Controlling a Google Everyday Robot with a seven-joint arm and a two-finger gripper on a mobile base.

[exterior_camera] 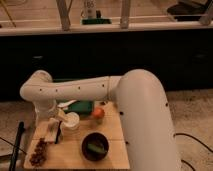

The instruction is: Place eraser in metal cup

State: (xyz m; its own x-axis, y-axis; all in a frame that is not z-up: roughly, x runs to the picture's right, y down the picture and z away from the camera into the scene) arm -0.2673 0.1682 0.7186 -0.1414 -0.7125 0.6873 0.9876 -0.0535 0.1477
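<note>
White arm has open claw nr dark bowl

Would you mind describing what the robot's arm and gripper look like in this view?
The arm is a thick, smooth, off-white shell made of rounded tubular segments, with a row of small dark dots along its side and a bulbous elbow. It widens into a large pale cylinder near the camera. The gripper, low over the left of the wooden table, is pale with darker parts. No loose cables show on it.
</note>
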